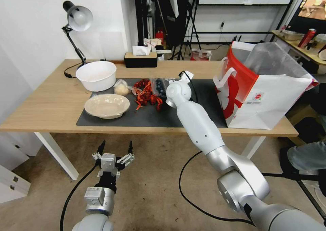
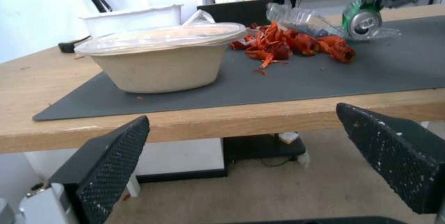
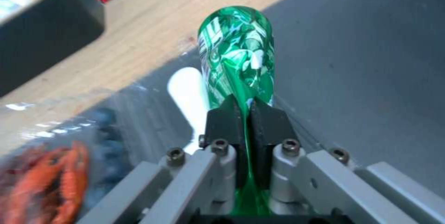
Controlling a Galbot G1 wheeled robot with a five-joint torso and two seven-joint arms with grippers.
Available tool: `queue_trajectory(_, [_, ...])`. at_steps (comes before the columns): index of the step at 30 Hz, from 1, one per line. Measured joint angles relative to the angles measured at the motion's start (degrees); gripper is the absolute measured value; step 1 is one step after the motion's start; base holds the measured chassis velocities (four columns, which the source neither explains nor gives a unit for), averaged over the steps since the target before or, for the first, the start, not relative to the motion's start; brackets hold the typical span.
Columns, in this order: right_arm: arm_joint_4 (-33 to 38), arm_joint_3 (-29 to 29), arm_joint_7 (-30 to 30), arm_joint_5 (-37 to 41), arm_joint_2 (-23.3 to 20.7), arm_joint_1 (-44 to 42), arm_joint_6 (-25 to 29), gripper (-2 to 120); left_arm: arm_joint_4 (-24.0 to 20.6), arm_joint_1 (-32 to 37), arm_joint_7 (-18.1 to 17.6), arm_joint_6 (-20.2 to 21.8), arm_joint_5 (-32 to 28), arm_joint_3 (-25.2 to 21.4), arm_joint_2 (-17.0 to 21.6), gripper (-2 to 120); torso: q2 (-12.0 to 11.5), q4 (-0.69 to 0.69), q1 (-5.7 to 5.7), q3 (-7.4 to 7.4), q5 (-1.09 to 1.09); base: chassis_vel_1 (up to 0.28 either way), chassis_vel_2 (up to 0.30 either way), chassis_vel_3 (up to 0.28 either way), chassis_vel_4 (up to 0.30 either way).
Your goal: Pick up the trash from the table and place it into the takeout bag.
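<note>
My right gripper (image 3: 244, 104) is shut on the flattened end of the crushed green can (image 3: 236, 53), held just above the dark mat (image 3: 371, 60). From the left wrist view the can (image 2: 362, 22) shows end-on beside red crayfish shells (image 2: 297, 43). The right arm (image 1: 190, 115) reaches over the middle of the table (image 1: 51, 105). A shallow beige dish (image 1: 107, 105) sits on the mat's left part, with a small bagged beige lump (image 1: 121, 88) behind it. The takeout bag (image 1: 268, 98) stands open at the table's right end. My left gripper (image 1: 115, 148) hangs open below the table's front edge.
A white bowl (image 1: 96, 75), a desk lamp (image 1: 78, 19) and a tissue box (image 1: 140, 58) stand at the back of the table. A clear plastic tray (image 1: 159, 85) lies by the shells. A white plastic piece (image 3: 185, 88) lies beside the can.
</note>
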Motion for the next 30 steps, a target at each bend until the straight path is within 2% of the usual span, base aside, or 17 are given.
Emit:
queue_trajectory(7, [5.0, -1.3, -2.3, -0.9, 0.0, -0.9, 2.1, 0, 0.0, 0.0, 0.0, 0.0, 0.0, 0.0, 0.0, 100, 0.0, 0.0, -0.01, 0.0, 0.0, 0.0, 0.0, 0.0, 0.0])
queue_trajectory(11, [14.0, -3.4, -8.6, -3.9, -1.6, -3.1, 5.1, 0, 0.0, -0.1, -0.1, 0.0, 0.0, -0.1, 0.0, 100, 0.0, 0.02, -0.01, -0.01, 0.0, 0.0, 0.0, 0.0, 0.0])
queue_trajectory(12, [14.0, -3.4, -8.6, -3.9, -1.6, -3.1, 5.1, 0, 0.0, -0.1, -0.1, 0.0, 0.0, -0.1, 0.0, 100, 0.0, 0.02, -0.01, -0.01, 0.0, 0.0, 0.0, 0.0, 0.0])
queue_trajectory(14, [19.5, -4.3, -9.9, -7.6, -3.6, -4.3, 5.0, 0, 0.0, -0.1, -0.1, 0.0, 0.0, -0.1, 0.0, 100, 0.0, -0.01, 0.0, 0.0, 0.01, 0.0, 0.0, 0.0, 0.0])
queue_trajectory(17, [22.6, -4.4, -10.0, -10.1, -4.6, -4.7, 4.6, 0, 0.0, -0.1, -0.1, 0.0, 0.0, -0.1, 0.0, 100, 0.0, -0.01, -0.01, 0.0, 0.01, 0.0, 0.0, 0.0, 0.0])
queue_trajectory(18, [26.3, -4.4, -9.2, -13.8, -5.9, -5.0, 2.7, 0, 0.0, -0.1, -0.1, 0.0, 0.0, -0.1, 0.0, 100, 0.0, 0.0, -0.01, -0.01, 0.01, 0.0, 0.0, 0.0, 0.0])
queue_trajectory(23, [30.8, -3.2, -5.6, -19.7, -8.0, -5.0, -1.1, 0, 0.0, -0.1, -0.1, 0.0, 0.1, 0.0, 0.0, 100, 0.0, 0.0, -0.01, -0.01, 0.01, 0.0, 0.0, 0.0, 0.0])
queue_trajectory(26, [34.2, -0.5, -2.8, -25.2, -9.7, -5.6, -3.7, 0, 0.0, -0.1, -0.1, 0.0, 0.2, 0.0, 0.0, 100, 0.0, 0.0, 0.0, 0.0, 0.02, 0.0, 0.0, 0.0, 0.0])
queue_trajectory(30, [36.7, 3.4, -1.3, -28.7, -11.3, -6.8, -6.2, 0, 0.0, 0.0, -0.1, 0.0, 0.4, 0.1, 0.0, 100, 0.0, 0.01, -0.01, -0.01, 0.01, 0.0, 0.0, 0.0, 0.0])
